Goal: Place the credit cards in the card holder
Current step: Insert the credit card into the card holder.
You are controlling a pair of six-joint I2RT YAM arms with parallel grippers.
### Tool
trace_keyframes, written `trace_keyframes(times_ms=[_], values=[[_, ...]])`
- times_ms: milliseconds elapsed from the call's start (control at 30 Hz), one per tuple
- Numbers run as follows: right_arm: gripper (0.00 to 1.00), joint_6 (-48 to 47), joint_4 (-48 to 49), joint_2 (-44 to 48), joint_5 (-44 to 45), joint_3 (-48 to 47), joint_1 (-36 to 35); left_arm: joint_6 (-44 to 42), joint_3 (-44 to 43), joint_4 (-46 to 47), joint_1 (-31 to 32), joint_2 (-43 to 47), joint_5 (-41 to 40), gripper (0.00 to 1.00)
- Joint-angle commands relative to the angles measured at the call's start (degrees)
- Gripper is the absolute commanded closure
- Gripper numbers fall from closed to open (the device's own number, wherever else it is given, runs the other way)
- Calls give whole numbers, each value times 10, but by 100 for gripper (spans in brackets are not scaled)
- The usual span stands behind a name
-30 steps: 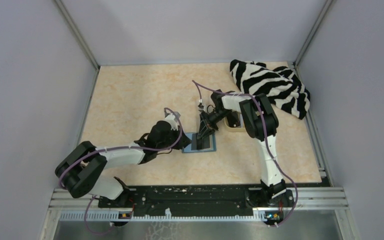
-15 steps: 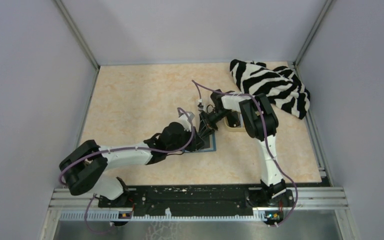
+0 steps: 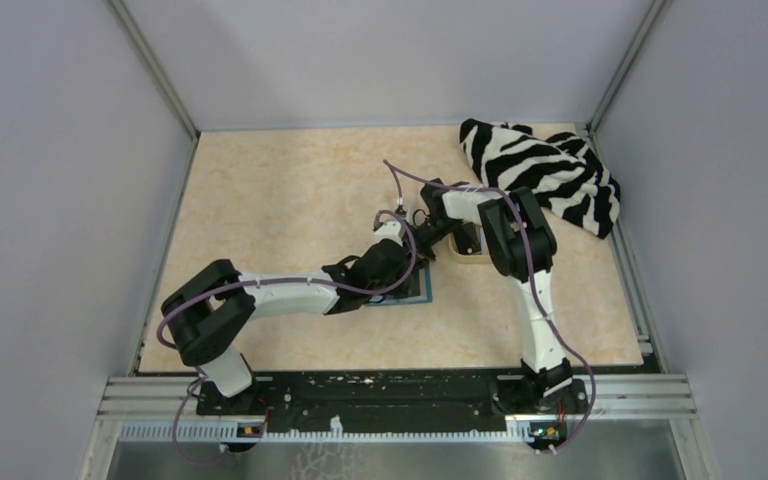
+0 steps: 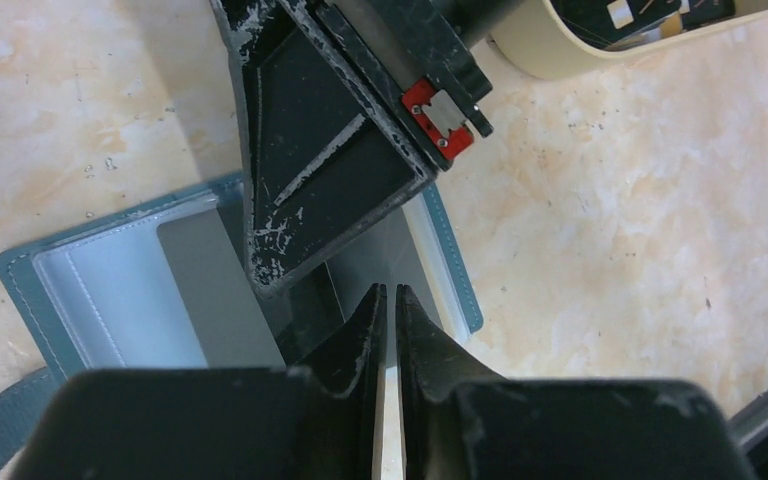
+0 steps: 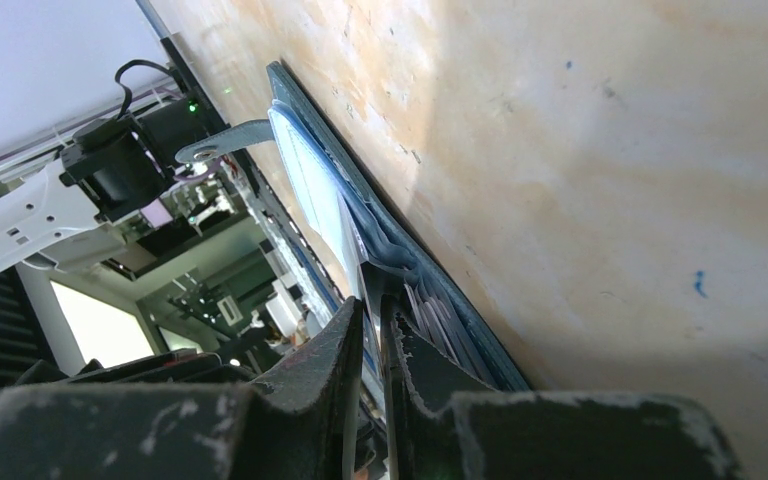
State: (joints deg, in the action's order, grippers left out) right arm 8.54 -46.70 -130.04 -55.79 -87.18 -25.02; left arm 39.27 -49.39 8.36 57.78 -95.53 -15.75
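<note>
Card holder (image 4: 100, 290) largely covered

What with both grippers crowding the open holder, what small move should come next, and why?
Probably the right gripper should slide its card deeper into the card holder: its near-shut jaws seem to pinch it at the pocket mouth, with the left gripper shut alongside.

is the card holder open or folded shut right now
Open. In the left wrist view the card holder lies spread flat on the table, its pale inner pockets facing up inside the teal border.
</note>
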Motion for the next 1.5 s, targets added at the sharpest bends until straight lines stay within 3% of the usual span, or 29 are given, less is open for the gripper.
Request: trace_keyframes(times_ms=[0, 667, 1467], values=[[87, -19, 18, -15, 42, -6, -5, 9, -22, -20, 3, -17, -24, 88], [81, -23, 15, -15, 38, -9, -5, 36, -27, -51, 3, -44, -99, 75], [74, -54, -1, 41, 60, -17, 6, 29, -12, -64, 3, -10, -132, 70]])
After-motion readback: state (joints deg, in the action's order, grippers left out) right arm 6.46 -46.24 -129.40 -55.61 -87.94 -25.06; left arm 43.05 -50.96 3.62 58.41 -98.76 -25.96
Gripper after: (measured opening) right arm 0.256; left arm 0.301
